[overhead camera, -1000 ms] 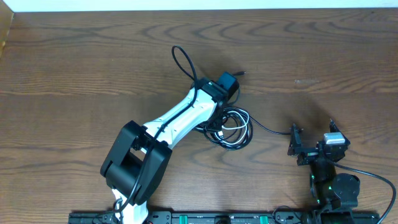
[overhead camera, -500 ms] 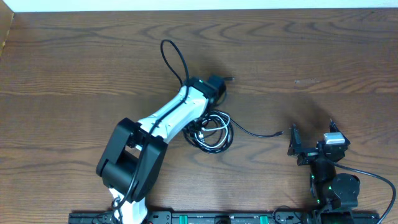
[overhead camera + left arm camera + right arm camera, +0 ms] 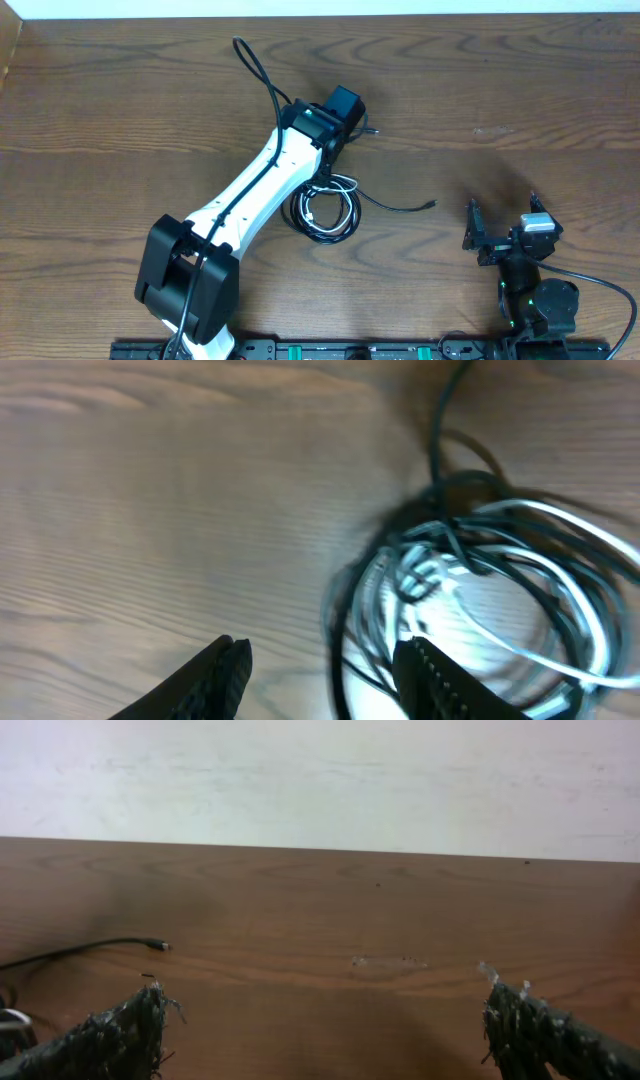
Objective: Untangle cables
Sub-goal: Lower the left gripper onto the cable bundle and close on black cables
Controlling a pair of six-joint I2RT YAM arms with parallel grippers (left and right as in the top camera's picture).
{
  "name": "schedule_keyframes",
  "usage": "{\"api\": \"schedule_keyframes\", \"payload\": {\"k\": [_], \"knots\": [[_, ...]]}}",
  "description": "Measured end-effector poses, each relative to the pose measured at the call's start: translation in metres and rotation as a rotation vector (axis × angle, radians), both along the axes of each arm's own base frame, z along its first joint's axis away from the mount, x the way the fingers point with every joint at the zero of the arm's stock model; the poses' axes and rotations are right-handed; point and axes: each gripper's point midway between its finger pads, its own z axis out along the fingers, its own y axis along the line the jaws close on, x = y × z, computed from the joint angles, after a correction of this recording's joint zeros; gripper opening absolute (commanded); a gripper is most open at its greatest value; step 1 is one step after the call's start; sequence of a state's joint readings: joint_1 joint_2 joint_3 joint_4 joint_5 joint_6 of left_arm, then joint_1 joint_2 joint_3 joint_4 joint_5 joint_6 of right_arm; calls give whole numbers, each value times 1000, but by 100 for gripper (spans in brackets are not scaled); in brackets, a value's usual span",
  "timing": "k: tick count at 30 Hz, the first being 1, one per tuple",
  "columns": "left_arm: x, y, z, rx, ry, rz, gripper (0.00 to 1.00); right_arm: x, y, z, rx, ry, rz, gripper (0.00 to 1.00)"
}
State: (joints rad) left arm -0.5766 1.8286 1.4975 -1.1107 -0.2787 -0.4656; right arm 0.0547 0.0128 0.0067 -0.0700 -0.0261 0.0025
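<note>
**Cables.** The cables [image 3: 322, 210] are found bunched on the table [image 3: 540, 90] as one tangled coil [image 3: 480, 590]. Black strands are wound around a white cable [image 3: 318, 203]. In the left wrist view the coil is blurred, so single crossings cannot be told apart.

**Tail.** One black tail [image 3: 395, 207] is run out from the coil's right side. It ends in a plug [image 3: 430, 204] that lies free on bare wood, apart from everything else.

**Left gripper.** The left gripper [image 3: 320, 655] is held over the coil's far-left edge, with its fingers [image 3: 215, 675] parted. A black strand at the coil's rim is seen in the gap between them. Nothing is seen clamped, and whether the strand is touched cannot be told.

**Right gripper.** The right gripper [image 3: 325, 990] is stationed well to the right of the coil, beyond the plug. Its fingers are spread wide and nothing is between them.

**Edges and room.**
- Beyond the coil, a second cable end with a plug lies by the left gripper; past it, bare wood runs to the table's far edge, where a pale wall begins.
- To the left of the coil, bare wood reaches the table's left edge.
- To the right of the coil, only the tail and plug are laid, with a bare strip between the plug and the right gripper.
- On the near-left side of the coil, the approach is taken up by the left arm [image 3: 250, 190], which is stretched diagonally up to the coil.
</note>
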Motion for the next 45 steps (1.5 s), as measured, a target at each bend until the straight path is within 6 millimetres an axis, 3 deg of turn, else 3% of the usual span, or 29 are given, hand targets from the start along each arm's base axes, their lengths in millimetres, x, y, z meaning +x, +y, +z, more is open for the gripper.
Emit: {"api": "schedule_keyframes", "payload": {"k": [5,6,7,12,20,26,27,30,34,41,45], "knots": [[-10,-18,-6,-116,48,66,51,0,0,0,0,0,0,99],[-13,-19,-8,-129,59,76,47,0,0,0,0,0,0,99],[-16,-21,-11,-138,69,87,28,0,0,0,0,0,0,99],[-36,-16,-29,-124,140,108,8,0,0,0,0,0,0,99],[-67,9,-56,-24,250,52,8,0,0,0,0,0,0,99],[-41,18,-53,70,161,-93,8,0,0,0,0,0,0,99],[-35,20,-52,86,136,-105,8,0,0,0,0,0,0,99],[-23,27,-47,150,82,-132,30,0,0,0,0,0,0,99],[-24,41,-41,237,88,-155,58,0,0,0,0,0,0,99],[-33,34,-40,185,147,-160,64,0,0,0,0,0,0,99],[-28,21,-27,119,133,-138,68,0,0,0,0,0,0,99]]}}
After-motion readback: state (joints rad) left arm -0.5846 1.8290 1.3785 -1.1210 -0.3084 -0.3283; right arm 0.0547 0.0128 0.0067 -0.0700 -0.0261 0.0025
